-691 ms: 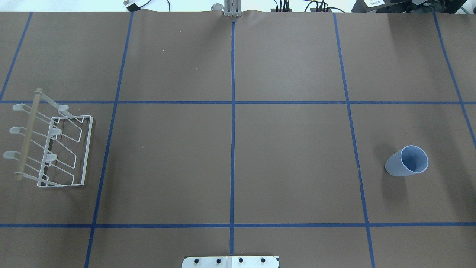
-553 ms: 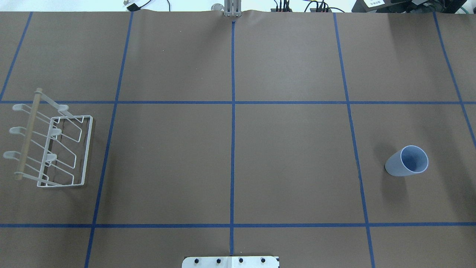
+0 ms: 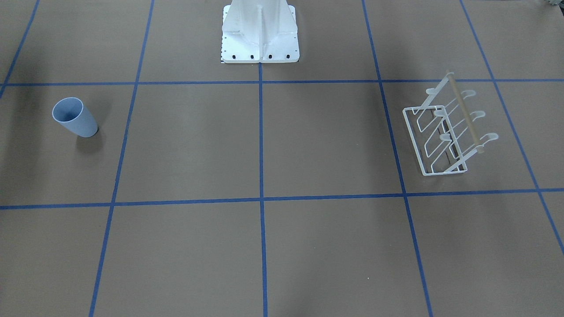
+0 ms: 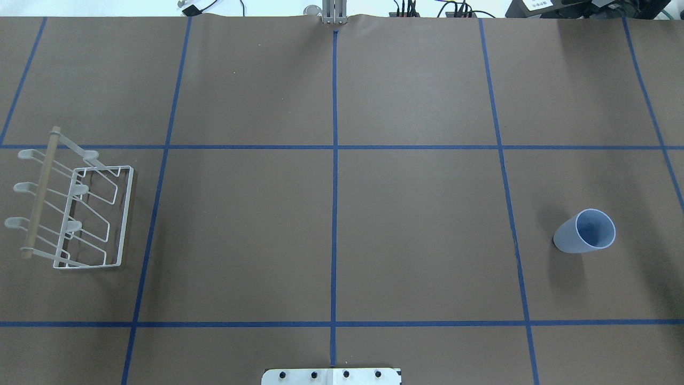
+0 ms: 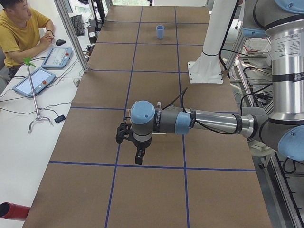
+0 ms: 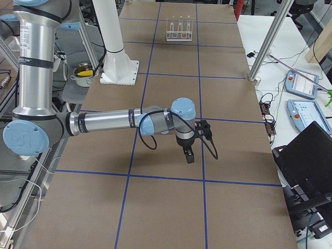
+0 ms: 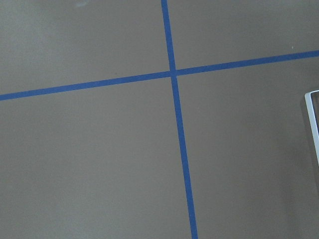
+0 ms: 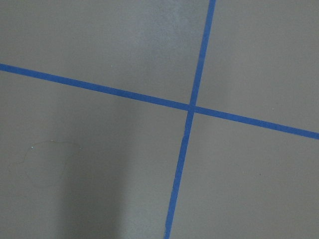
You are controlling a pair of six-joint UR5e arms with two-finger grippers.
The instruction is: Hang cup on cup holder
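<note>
Whether wide or narrow cannot be told for either pincer, each being shown only from the side. The left pincer (image 5: 138,160) is held fingers-down above the table (image 5: 152,199), the right pincer (image 6: 190,157) likewise. Farther off, in the overhead view, the cup (image 4: 582,233) is stood rim-up at 3 o'clock and the cup holder (image 4: 40,192) at 9 o'clock, well apart.

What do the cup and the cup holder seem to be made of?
The cup looks like matte pale blue plastic: even colour, no shine. The cup holder seems white coated wire, thin bent loops; its rod looks like bare light wood.
</note>
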